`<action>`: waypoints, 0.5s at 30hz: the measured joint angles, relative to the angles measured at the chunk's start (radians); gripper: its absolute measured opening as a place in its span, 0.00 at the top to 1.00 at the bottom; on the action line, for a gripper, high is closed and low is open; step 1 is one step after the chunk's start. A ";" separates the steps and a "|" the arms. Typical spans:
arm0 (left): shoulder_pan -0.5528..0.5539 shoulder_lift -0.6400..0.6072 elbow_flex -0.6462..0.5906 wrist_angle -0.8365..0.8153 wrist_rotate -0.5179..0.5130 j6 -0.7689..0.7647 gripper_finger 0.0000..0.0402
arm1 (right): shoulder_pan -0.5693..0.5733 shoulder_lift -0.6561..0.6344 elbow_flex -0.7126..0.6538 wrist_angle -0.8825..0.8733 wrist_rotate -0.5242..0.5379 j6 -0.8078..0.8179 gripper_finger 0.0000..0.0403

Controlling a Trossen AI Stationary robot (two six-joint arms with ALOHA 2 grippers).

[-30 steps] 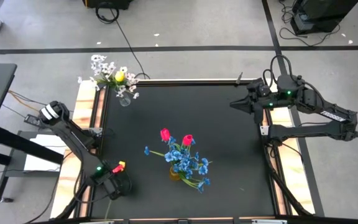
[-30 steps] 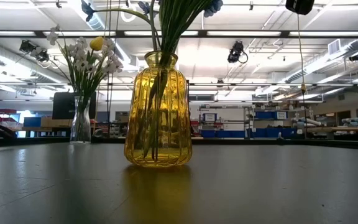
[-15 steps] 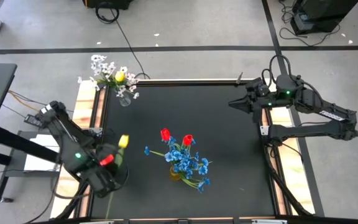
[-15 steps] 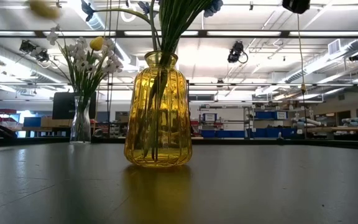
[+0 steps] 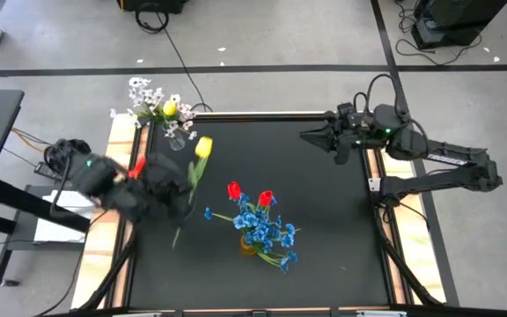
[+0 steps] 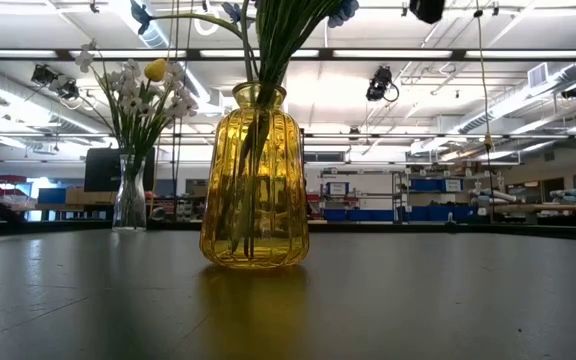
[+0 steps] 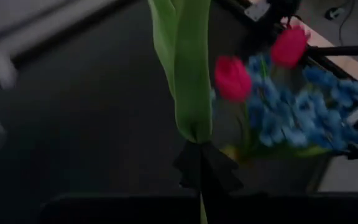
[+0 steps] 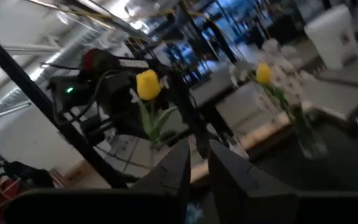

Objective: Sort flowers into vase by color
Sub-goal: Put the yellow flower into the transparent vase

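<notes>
One yellow tulip (image 5: 202, 147) sits clamped in our left gripper (image 5: 181, 187), stem running long toward the clear vase (image 5: 176, 138) just beyond its head. Right gripper (image 5: 311, 136), fingers nearly closed on nothing, moves inward, well apart.

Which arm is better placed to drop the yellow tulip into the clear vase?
Left. Its claw already grips the yellow tulip close to the clear vase; the right claw moves inward empty from the far edge.
</notes>
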 joint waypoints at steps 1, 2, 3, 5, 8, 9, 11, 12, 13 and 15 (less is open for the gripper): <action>0.034 0.000 0.022 0.001 0.000 0.065 0.99 | 0.004 0.015 0.000 0.034 0.002 -0.012 0.83; 0.070 0.000 0.042 0.002 0.000 0.132 0.99 | 0.008 0.030 0.000 0.075 0.001 -0.023 0.83; 0.106 0.000 0.060 0.002 0.000 0.195 0.99 | 0.014 0.047 0.000 0.118 -0.002 -0.032 0.83; 0.186 0.000 0.095 0.012 0.000 0.315 0.99 | 0.021 0.084 0.000 0.197 -0.009 -0.042 0.83; 0.300 -0.001 0.116 0.106 0.025 0.530 0.99 | 0.030 0.149 0.000 0.321 -0.028 -0.077 0.83; 0.335 -0.001 0.117 0.157 0.042 0.604 0.99 | 0.034 0.170 0.000 0.367 -0.029 -0.087 0.83; 0.395 0.000 0.117 0.243 0.098 0.731 0.99 | 0.038 0.209 0.000 0.447 -0.027 -0.086 0.83; 0.424 0.000 0.117 0.278 0.129 0.789 0.99 | 0.039 0.227 0.000 0.487 -0.024 -0.067 0.83; 0.451 0.000 0.117 0.309 0.158 0.840 0.99 | 0.039 0.246 0.000 0.524 -0.025 -0.046 0.83; 0.498 0.000 0.112 0.370 0.205 0.917 0.99 | 0.039 0.279 0.000 0.584 -0.040 -0.029 0.82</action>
